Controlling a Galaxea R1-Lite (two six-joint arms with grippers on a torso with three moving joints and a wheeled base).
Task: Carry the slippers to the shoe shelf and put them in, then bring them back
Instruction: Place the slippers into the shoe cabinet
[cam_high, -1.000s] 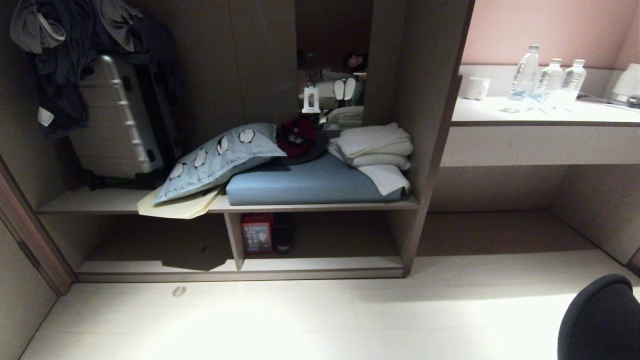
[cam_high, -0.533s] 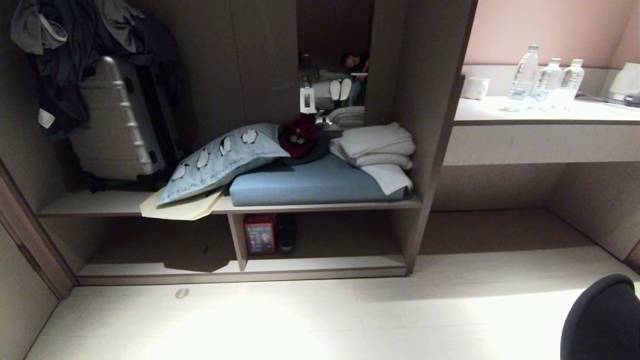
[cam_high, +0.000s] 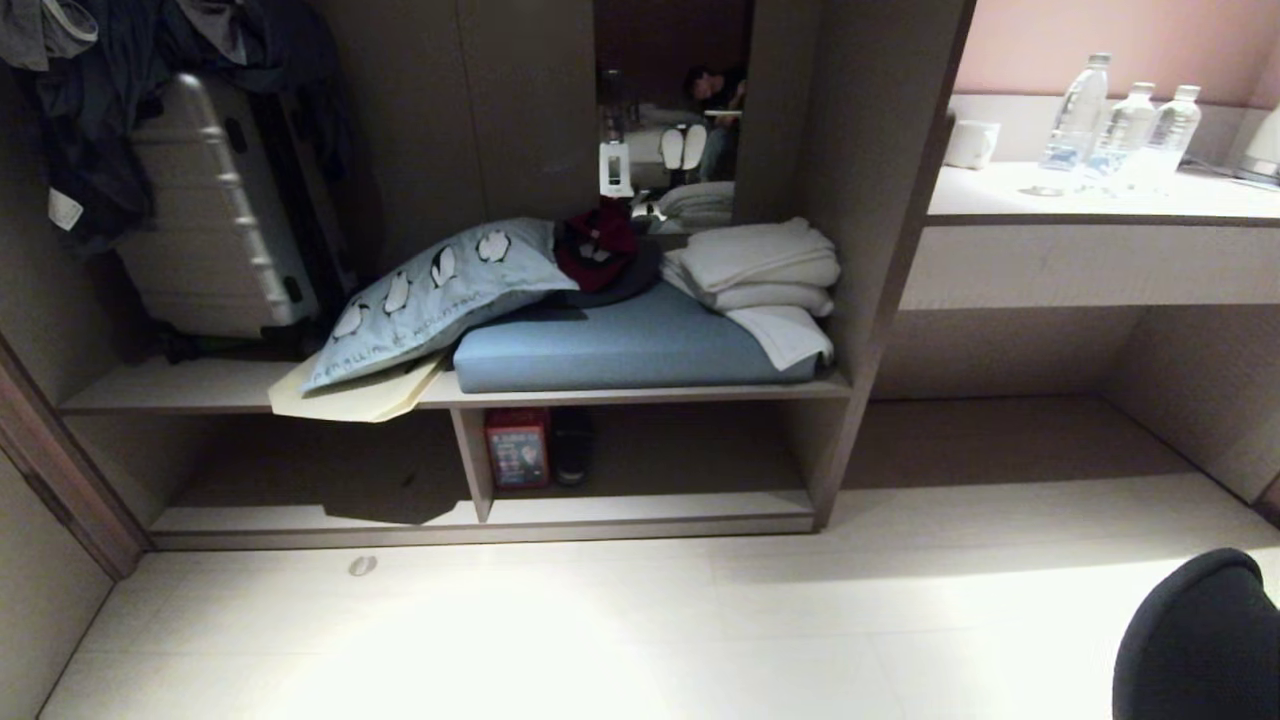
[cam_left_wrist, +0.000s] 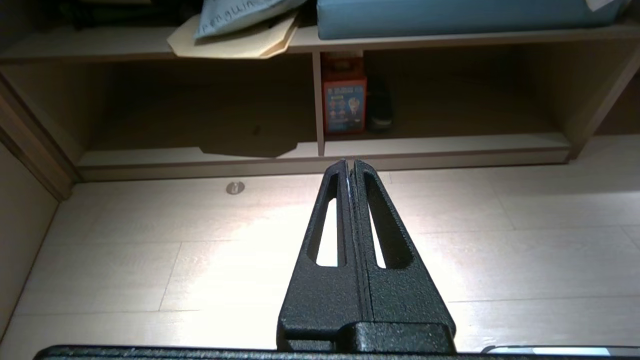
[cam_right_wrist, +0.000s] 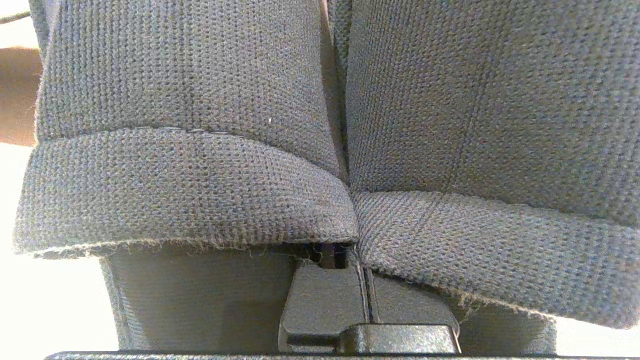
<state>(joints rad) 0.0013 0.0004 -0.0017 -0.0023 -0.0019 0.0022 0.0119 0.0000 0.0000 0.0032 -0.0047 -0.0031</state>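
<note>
shoe shelf (cam_high: 640, 505) down low with a red box (cam_high: 517, 447) inside, blue cushion (cam_high: 630, 350), penguin pillow (cam_high: 435, 295), suitcase (cam_high: 205, 215) above

My head cam's looking down at the grey-brown wood-grain shoe shelf (cam_high: 640, 470); my left wrist's sharing it lower (cam_left_wrist: 435, 115), while the right's staring point-blank into dark slate-blue fabric slippers (cam_right_wrist: 190, 125).

Slate-blue knit slippers (cam_right_wrist: 330, 125) pressed side by side; low, open, divided shoe shelf (cam_high: 640, 500).

**Much out of sight**

The slippers (cam_right_wrist: 200, 150) fill the right wrist view, toes cut off, hiding the right gripper's fingertips. In the head view neither arm shows; the suitcase (cam_high: 210, 210) and chair (cam_high: 1200, 640) are cropped.
</note>
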